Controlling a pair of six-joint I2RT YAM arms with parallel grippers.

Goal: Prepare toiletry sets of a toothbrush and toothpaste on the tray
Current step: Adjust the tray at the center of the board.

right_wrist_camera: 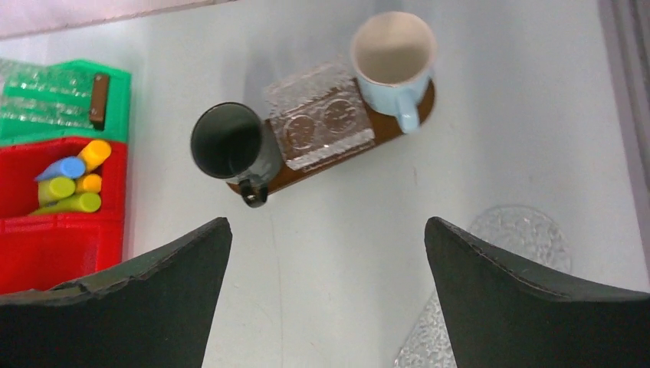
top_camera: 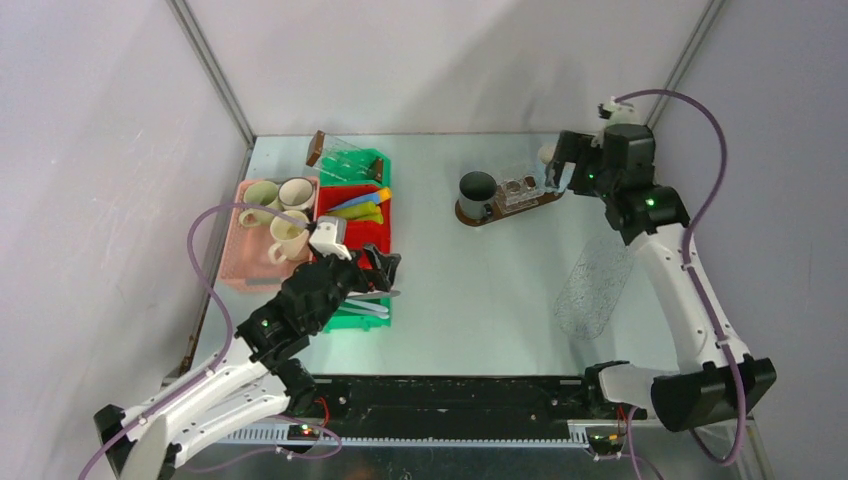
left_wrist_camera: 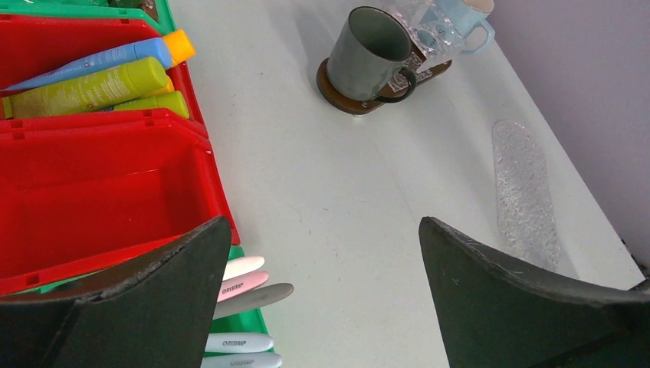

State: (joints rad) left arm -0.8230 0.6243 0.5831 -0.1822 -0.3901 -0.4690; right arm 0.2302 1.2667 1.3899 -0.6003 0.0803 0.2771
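Left wrist view puts the left hand (left_wrist_camera: 323, 224) spread wide and empty, hanging over the near end of the bins, where the toothbrushes (left_wrist_camera: 247, 285) lie side by side just in front of the red bin (left_wrist_camera: 100, 207). The toothpaste tubes (left_wrist_camera: 92, 77) lie in the far red compartment. The right hand (right_wrist_camera: 328, 222) is also spread and empty, above the brown tray (right_wrist_camera: 299, 175) that carries the dark mug (right_wrist_camera: 226, 142), a glass holder (right_wrist_camera: 322, 126) and the pale blue mug (right_wrist_camera: 391, 57). The blue mug looks empty; the dark one is too shadowed to tell.

A toothbrush pick seems the likely step. It would go best with the fingers across one handle, taking the outermost so its neighbours stay put, then lifting straight up before turning.

The red bin's wall stands close to the left finger and could catch it. Bare table (left_wrist_camera: 337, 176) between the bins and the tray gives room to carry; the clear dish (left_wrist_camera: 525, 192) lies well off to the right.
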